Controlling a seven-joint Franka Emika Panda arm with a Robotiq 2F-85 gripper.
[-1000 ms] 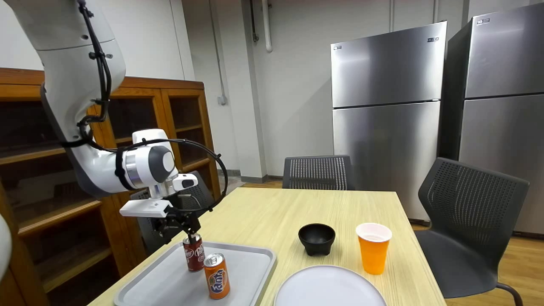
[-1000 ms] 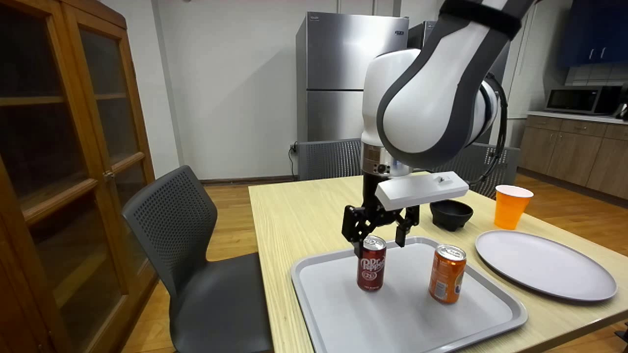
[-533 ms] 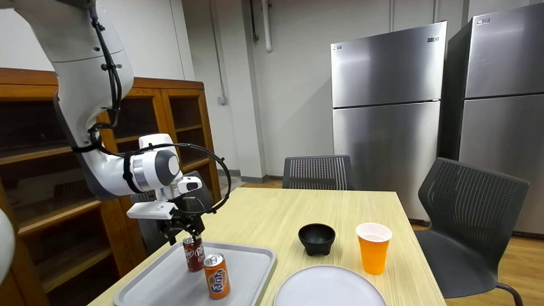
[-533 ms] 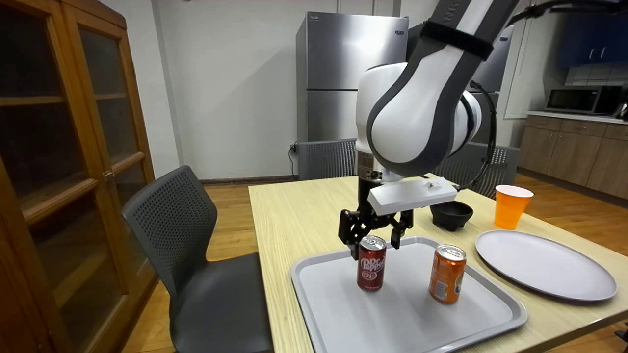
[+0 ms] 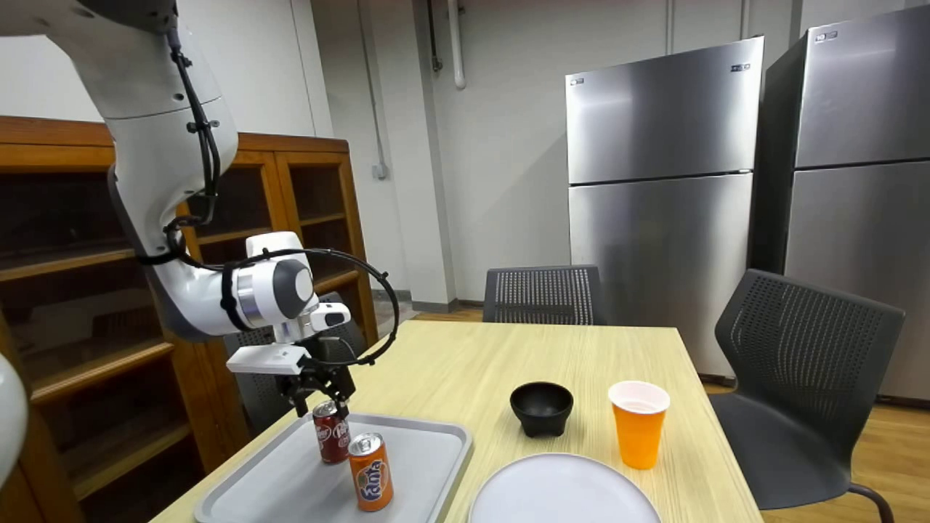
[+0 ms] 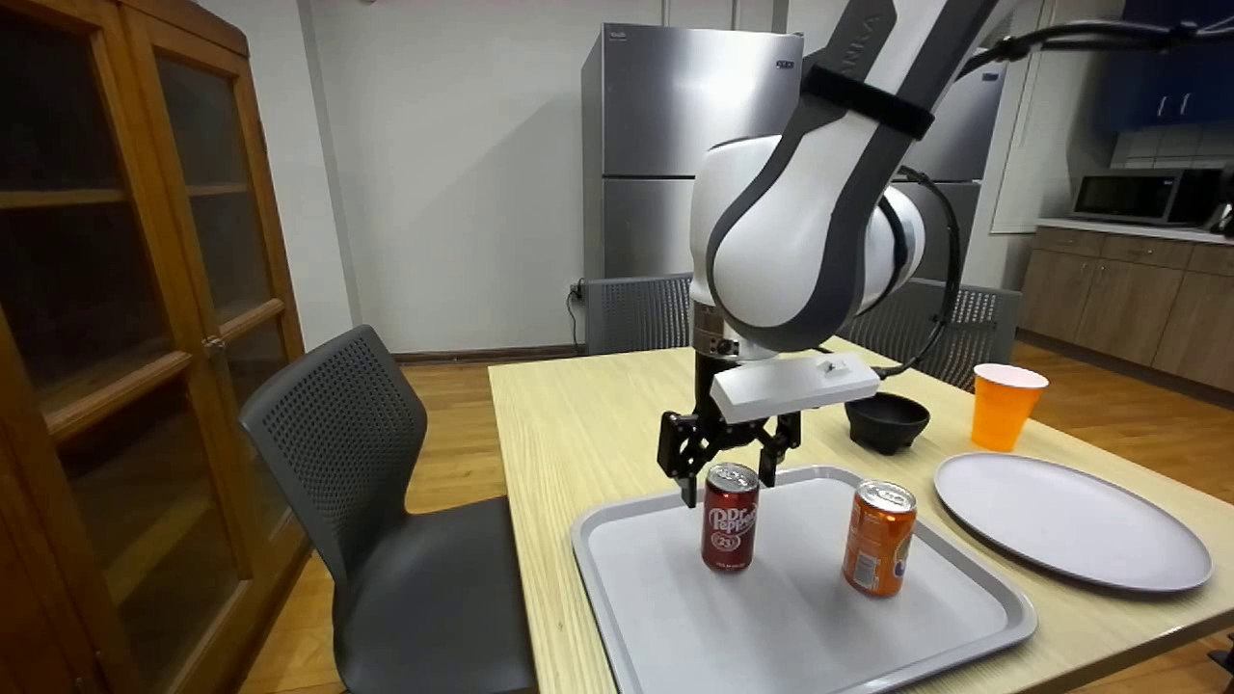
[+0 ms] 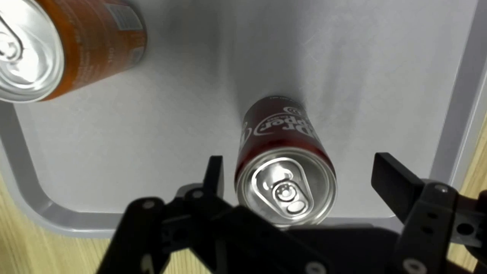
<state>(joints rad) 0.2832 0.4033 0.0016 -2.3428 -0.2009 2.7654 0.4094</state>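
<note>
A dark red Dr Pepper can point(image 6: 730, 525) stands upright on the grey tray point(image 6: 800, 627). My gripper point(image 6: 728, 488) is open and points down at the top of that can. In the wrist view the can's silver lid point(image 7: 285, 186) lies between the two black fingers point(image 7: 395, 179), with a gap on each side. The gap is narrower on the left; neither finger appears to touch the can. An orange Fanta can point(image 5: 370, 476) stands upright on the same tray, apart from the gripper. Its lid is partly cut off at the wrist view's upper left corner.
A grey-white plate point(image 6: 1070, 520) lies beside the tray on the wooden table point(image 5: 450, 363). Behind it are a black bowl point(image 5: 541, 408) and an orange cup point(image 5: 639, 428). Dark chairs point(image 6: 386, 501) surround the table, and a wooden glass-door cabinet point(image 6: 125, 337) stands close by.
The arm has shifted sideways, rightward in one exterior view and leftward in the other, bringing the open fingers to either side of the red can's top. Both cans have stayed put.
</note>
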